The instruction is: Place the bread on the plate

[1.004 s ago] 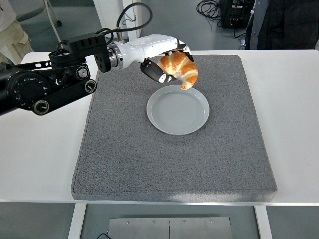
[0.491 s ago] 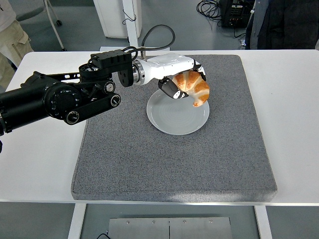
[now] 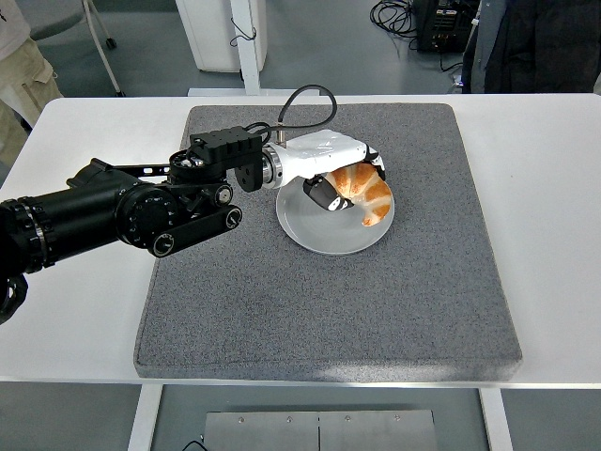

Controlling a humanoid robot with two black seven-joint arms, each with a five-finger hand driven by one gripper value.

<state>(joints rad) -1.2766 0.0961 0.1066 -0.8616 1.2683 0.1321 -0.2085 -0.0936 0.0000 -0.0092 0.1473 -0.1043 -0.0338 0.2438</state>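
A white table (image 3: 554,225) fills most of the frame, and a large grey textured mat (image 3: 329,301) lies across its middle, running from near the top of the tabletop down almost to the near edge at the bottom. On the mat, a little above and slightly right of the frame's centre, sits a round pale grey plate (image 3: 324,238). The left arm (image 3: 113,211) comes in from the left edge of the picture, black and bulky along most of its length, with a white wrist section and a black cable looping above it. The left hand (image 3: 343,174) sits over the upper part of the plate, its fingers curled closed around a croissant (image 3: 368,193), golden brown and curved. The croissant lies within the plate's outline, toward its upper right, with its lower tip pointing down toward the right rim; it looks to be touching the plate's surface or just above it, though from this height that cannot be settled. The dark fingertips (image 3: 321,192) show beneath the croissant's left side. At the upper left corner of the frame part of a person in light trousers (image 3: 23,70) stands beyond the table, and dark equipment with cables (image 3: 441,23) sits on the floor at the upper right
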